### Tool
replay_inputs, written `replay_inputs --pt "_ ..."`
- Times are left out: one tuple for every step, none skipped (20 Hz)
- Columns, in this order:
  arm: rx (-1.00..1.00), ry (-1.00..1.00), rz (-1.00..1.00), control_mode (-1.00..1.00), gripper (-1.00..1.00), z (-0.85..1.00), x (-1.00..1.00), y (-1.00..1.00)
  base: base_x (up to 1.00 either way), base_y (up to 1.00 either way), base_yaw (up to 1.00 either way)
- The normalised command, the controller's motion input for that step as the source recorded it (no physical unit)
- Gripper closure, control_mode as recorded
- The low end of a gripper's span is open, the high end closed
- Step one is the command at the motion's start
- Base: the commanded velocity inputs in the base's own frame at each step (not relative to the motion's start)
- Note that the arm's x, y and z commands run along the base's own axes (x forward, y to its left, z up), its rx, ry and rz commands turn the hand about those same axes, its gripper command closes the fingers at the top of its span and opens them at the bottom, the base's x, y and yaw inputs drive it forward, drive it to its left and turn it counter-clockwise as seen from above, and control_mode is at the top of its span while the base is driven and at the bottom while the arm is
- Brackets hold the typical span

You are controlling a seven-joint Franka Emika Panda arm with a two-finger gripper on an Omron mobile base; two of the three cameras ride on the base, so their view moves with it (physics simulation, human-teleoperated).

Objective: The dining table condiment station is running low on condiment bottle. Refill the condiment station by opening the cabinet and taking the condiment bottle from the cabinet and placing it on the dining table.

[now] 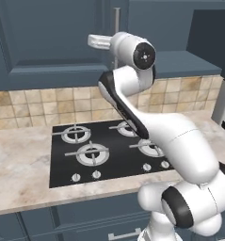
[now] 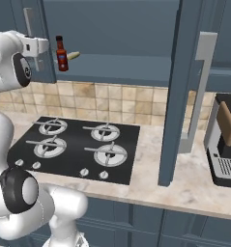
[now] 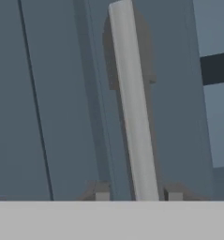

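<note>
the gripper (image 3: 138, 196) is open around the left cabinet (image 1: 48, 42) door's silver handle (image 3: 132, 108), a fingertip (image 3: 102, 196) on each side of the bar. further right, past the open door (image 2: 182, 91), the bottle (image 2: 62, 54) stands upright inside on the shelf.
</note>
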Motion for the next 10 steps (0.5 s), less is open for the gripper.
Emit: replay_inputs --pt "0.00 -0.01 0.00 -1.00 1.00 0.00 -0.78 0.71 0.00 0.00 0.00" --pt "0.00 -0.01 0.00 -1.00 1.00 0.00 -0.82 0.72 0.00 0.00 0.00" --pt "0.00 0.00 0.00 -1.00 1.00 0.00 -0.89 0.79 0.00 0.00 0.00" --pt "0.00 -0.01 0.00 -1.00 1.00 0.00 -0.92 0.86 0.00 0.00 0.00" --pt "0.00 -0.01 0.00 -1.00 1.00 0.00 -1.00 0.88 0.00 0.00 0.00" --pt "0.00 0.00 0.00 -1.00 1.00 0.00 -1.00 0.90 0.00 0.00 0.00" --pt "0.00 0.00 0.00 -1.00 1.00 0.00 -1.00 0.91 0.00 0.00 0.00" --pt "0.00 0.00 0.00 -1.00 1.00 0.00 -1.00 0.91 0.00 0.00 0.00" --pt "0.00 0.00 0.00 -1.00 1.00 0.00 -1.00 0.91 0.00 0.00 0.00" --pt "0.00 0.00 0.00 -1.00 1.00 0.00 -1.00 0.92 0.00 0.00 0.00"
